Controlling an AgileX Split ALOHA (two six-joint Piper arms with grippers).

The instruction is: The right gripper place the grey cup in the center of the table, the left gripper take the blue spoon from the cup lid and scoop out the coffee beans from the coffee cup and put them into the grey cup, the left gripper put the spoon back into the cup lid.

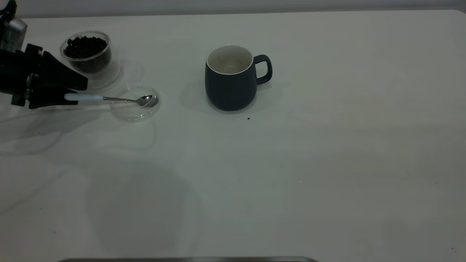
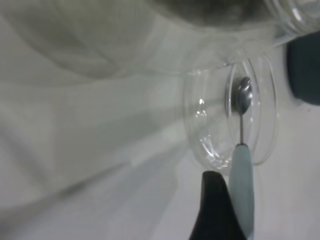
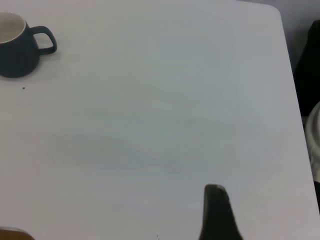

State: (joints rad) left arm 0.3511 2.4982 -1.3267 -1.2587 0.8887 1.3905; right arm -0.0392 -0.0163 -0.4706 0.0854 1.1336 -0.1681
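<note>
the grey cup (image 1: 230, 78) is set mid-tabletop (image 1: 291, 174), apparently empty. the blue spoon (image 1: 109, 98) is gripped by its handle in the left tool (image 1: 67, 96), bowl in the cup lid (image 1: 135, 102), beside the coffee cup (image 1: 87, 52) of coffee beans (image 1: 86, 46). the right tool's state cannot be told.

Left tool (image 1: 71, 95) at blue spoon (image 1: 109, 98) handle; bowl in cup lid (image 1: 135, 103); grey cup (image 1: 230, 77) mid-table.
</note>
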